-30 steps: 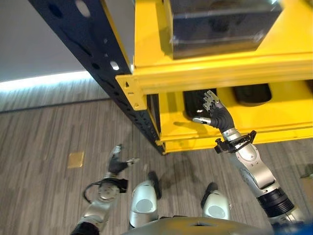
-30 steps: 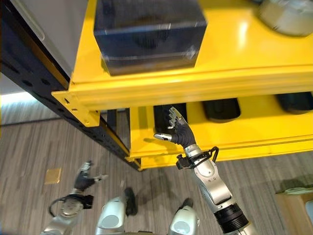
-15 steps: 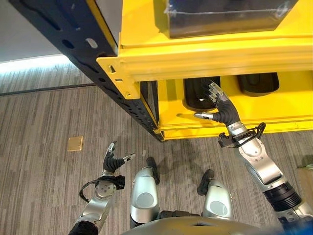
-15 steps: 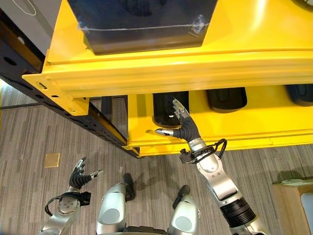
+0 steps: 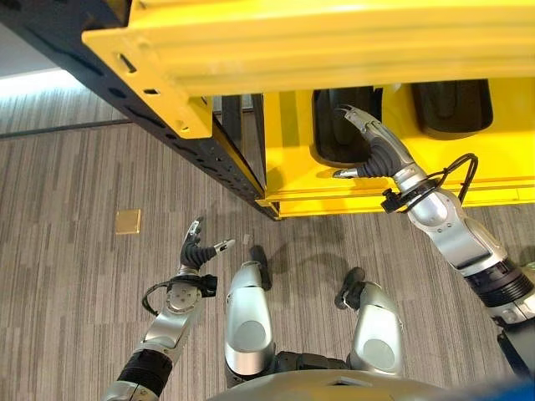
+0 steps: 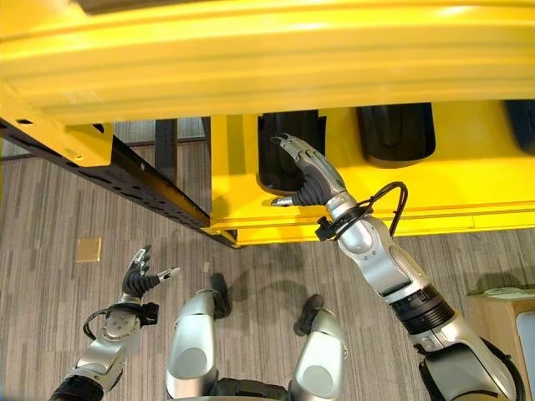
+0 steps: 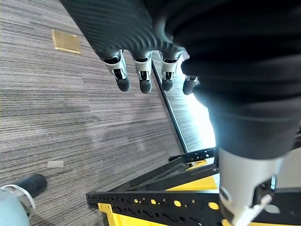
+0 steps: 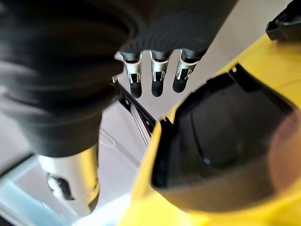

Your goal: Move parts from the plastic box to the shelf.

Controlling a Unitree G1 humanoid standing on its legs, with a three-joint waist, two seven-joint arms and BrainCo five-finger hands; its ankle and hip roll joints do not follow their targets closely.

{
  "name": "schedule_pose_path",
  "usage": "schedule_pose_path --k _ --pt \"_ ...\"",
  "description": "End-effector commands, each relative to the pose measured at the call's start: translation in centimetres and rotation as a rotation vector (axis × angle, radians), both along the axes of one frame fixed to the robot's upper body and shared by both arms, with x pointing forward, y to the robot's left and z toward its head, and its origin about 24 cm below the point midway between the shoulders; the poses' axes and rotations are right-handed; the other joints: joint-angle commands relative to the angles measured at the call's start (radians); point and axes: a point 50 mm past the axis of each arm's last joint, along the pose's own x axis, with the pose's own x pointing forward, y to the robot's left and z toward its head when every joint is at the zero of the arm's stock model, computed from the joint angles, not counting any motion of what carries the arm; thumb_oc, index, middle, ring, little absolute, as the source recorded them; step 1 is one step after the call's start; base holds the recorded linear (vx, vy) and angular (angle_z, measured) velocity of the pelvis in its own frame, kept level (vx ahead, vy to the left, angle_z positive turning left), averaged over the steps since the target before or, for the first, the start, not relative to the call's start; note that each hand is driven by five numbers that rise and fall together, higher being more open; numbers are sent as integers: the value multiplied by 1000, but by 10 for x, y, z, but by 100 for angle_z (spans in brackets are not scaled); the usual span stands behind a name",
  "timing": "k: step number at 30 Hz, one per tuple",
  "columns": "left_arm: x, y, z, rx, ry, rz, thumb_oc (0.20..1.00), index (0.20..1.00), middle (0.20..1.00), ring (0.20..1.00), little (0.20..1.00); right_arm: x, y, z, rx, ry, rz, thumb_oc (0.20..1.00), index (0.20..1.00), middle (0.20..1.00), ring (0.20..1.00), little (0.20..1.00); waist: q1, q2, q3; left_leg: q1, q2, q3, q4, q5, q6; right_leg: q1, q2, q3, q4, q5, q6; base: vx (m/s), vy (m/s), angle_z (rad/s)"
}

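Note:
My right hand (image 5: 378, 155) is open, its fingers spread just above a black moulded part (image 5: 331, 125) that lies on the lower yellow shelf (image 5: 288, 159). Nothing is in the hand. In the right wrist view the fingers (image 8: 155, 77) hang straight over that black part (image 8: 225, 127). Two more black parts (image 6: 397, 134) (image 6: 522, 125) lie further right on the same shelf. My left hand (image 5: 197, 250) hangs low above the carpet, open and holding nothing; its fingers (image 7: 141, 80) show straight in the left wrist view.
The upper yellow shelf beam (image 5: 334, 42) overhangs the lower level. A dark perforated upright (image 5: 167, 125) runs diagonally at the left. A brass floor plate (image 5: 127, 221) sits in the carpet. A cardboard box corner (image 6: 493, 322) stands at the right.
The camera has shifted, so the dark plastic box on the upper shelf has left the picture. My right hand has reached further in over the black part. The left hand stays low.

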Motion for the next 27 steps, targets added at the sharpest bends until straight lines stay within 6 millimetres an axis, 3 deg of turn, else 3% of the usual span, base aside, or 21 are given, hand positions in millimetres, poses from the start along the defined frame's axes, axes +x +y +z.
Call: schedule_pose_path --k 1,7,17,24,27 --pt "0 9 11 40 -46 -17 1000 1000 1000 1000 1000 3 1 20 -24 -85 -31 1000 1000 1000 1000 1000 25 -18 -21 42 41 28 19 -29 -19 -4 -67 -30 96 -26 84 -162 -12 2" --pt "9 4 17 26 -64 -21 1000 1000 1000 1000 1000 15 -5 11 -44 -16 -127 1000 1000 1000 1000 1000 22 -27 -21 -41 75 34 139 -75 -2 -76 -102 -34 205 -61 76 -118 17 3" --pt "23 -3 27 41 -96 -5 1000 1000 1000 1000 1000 28 -17 2 -66 15 -256 1000 1000 1000 1000 1000 20 -35 -21 -150 74 -2 321 -168 36 -175 -131 -2 366 -107 61 -60 27 -1" --pt "24 -6 23 30 -73 -1 1000 1000 1000 1000 1000 37 -17 1 -54 -17 -305 1000 1000 1000 1000 1000 27 -27 -21 -174 77 -14 352 -181 36 -203 -145 3 393 -110 58 0 1 0" --pt "24 -5 22 19 -64 -7 1000 1000 1000 1000 1000 42 -14 12 -58 -62 -291 1000 1000 1000 1000 1000 35 -17 -21 -178 74 -17 342 -175 32 -214 -151 3 395 -107 61 0 10 -2"
